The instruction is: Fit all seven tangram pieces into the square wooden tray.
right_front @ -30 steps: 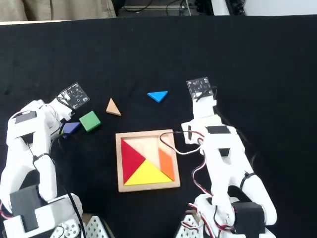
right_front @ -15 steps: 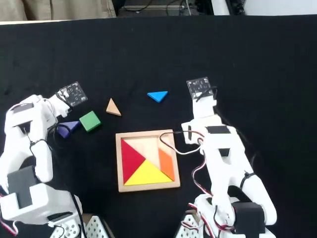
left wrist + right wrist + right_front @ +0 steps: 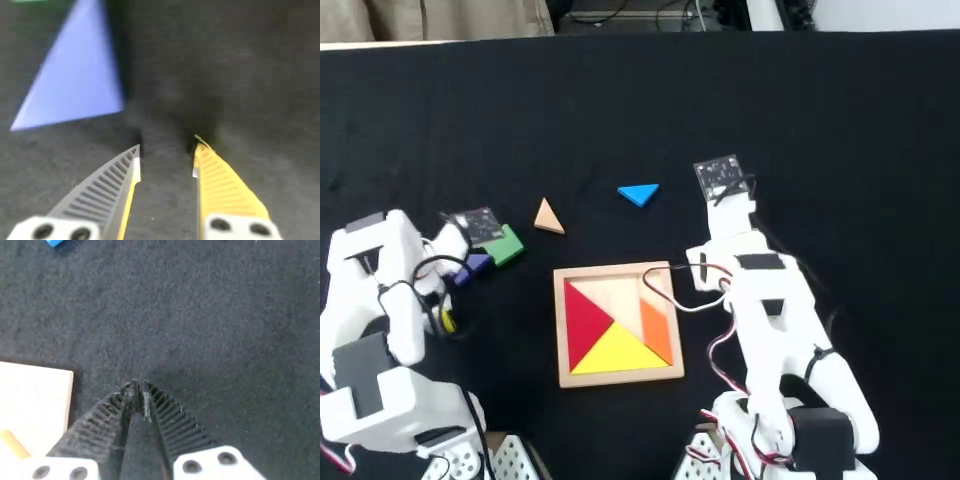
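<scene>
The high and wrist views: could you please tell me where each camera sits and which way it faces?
High view: fixed above the table, looking down on the tray, left arm and right arm.
Left wrist view: on the left arm, looking down past its open claw at the purple triangle.
Right wrist view: on the right arm, looking down past its shut claw at the tray corner and blue triangle.
Shared: high and right wrist views show tray and blue triangle.

Left hand [image 3: 166, 150]: jaws apart, bare black cloth surface [image 3: 840, 150] between tips. Purple triangle piece [image 3: 75, 85] just beside one tip, green square piece [image 3: 510, 247] close behind it. Right arm [image 3: 765, 300] crowds right side of square wooden tray [image 3: 560, 330]. Open cloth between small tan triangle [image 3: 548, 216] and blue triangle [image 3: 639, 193].
</scene>
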Controlling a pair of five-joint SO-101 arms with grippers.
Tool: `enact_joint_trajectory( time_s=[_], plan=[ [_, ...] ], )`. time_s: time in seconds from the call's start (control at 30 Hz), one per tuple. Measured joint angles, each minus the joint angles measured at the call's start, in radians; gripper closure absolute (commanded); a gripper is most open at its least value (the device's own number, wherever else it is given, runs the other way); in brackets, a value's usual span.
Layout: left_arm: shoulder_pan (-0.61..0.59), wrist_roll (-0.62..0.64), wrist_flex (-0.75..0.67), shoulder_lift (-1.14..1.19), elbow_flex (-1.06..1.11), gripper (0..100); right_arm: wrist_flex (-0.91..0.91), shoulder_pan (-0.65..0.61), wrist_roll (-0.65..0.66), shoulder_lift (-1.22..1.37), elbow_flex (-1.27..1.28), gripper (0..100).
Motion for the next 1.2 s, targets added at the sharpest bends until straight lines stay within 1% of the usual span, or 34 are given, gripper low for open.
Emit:
enact_joint_trajectory(
  time_s=[0.1,0.2,0.27,0.33,0.4,0.43,0.53,0.67,0.73,0.77,0.93,1.03,1.1,1.2],
  plan=[
    [0.049,0.0,0.06,-0.044,0.002,86,0.0,-0.002,0.0,0.0,0.0,98.6],
    [0.081,0.0,0.069,-0.118,-0.002,87,0.0,-0.002,0.0,0.0,0.0,98.6],
    [0.083,0.003,0.04,-0.186,-0.037,87,0.0,-0.002,0.0,0.0,0.0,98.6],
    [0.081,0.025,-0.037,-0.25,-0.078,87,0.0,-0.002,0.0,0.0,0.0,98.6],
    [0.081,0.08,-0.161,-0.278,-0.083,87,0.0,-0.002,0.0,0.0,0.0,98.6],
    [0.081,0.132,-0.239,-0.278,-0.075,87,0.0,-0.002,0.0,0.0,0.0,98.6],
    [0.081,0.276,-0.516,-0.245,0.011,87,0.0,-0.002,0.0,0.0,0.0,98.6],
    [0.083,0.316,-0.885,-0.114,0.187,87,0.0,-0.002,0.0,0.0,0.0,98.6],
    [0.078,0.318,-1.005,-0.028,0.229,87,0.0,-0.002,0.0,0.0,0.0,98.6],
    [0.071,0.318,-1.042,0.015,0.229,87,0.0,-0.002,0.0,0.0,0.0,98.6],
    [0.025,0.322,-1.1,0.097,0.218,87,0.0,-0.002,0.0,0.0,0.0,98.6],
    [-0.005,0.255,-1.097,0.098,0.212,87,0.0,-0.002,0.0,0.0,0.0,98.6],
    [-0.015,0.173,-1.037,0.095,0.195,87,0.0,-0.002,0.0,0.0,0.0,98.6],
    [-0.026,0.086,-0.861,0.044,0.19,87,0.0,-0.002,0.0,0.0,0.0,98.6]
  ],
)
